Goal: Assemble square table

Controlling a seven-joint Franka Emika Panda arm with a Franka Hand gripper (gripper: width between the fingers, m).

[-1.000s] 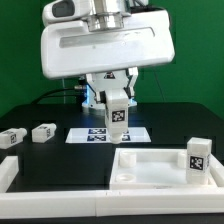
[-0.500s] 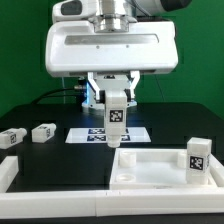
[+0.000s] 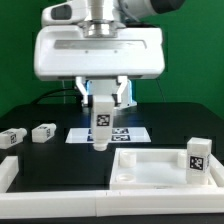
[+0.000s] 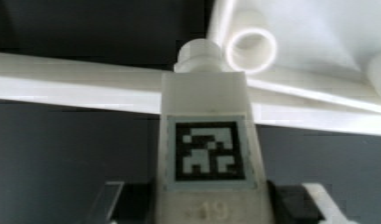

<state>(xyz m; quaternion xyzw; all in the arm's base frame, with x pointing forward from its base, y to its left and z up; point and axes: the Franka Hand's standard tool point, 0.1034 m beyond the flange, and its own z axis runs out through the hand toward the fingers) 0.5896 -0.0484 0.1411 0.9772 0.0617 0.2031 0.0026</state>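
Note:
My gripper (image 3: pixel 103 103) is shut on a white tagged leg block (image 3: pixel 102 123) and holds it upright above the table, just to the exterior view's left of the square slab's near-left corner. In the wrist view the leg (image 4: pixel 208 130) fills the middle, with its tag facing the camera and its round peg end pointing at a corner hole (image 4: pixel 256 47) of the slab. The white square slab (image 3: pixel 150 170) lies at the exterior view's right with another tagged leg block (image 3: pixel 197 157) standing on its right side. Two more leg blocks (image 3: pixel 43 131) (image 3: pixel 11 138) lie at the left.
The marker board (image 3: pixel 85 134) lies flat behind the held leg. Long white border bars (image 3: pixel 40 180) run along the front and left edge of the work area. A green backdrop stands behind the robot.
The arm has shifted toward the exterior view's left and lowered, carrying the held leg a short way, still in front of the marker board in the view.

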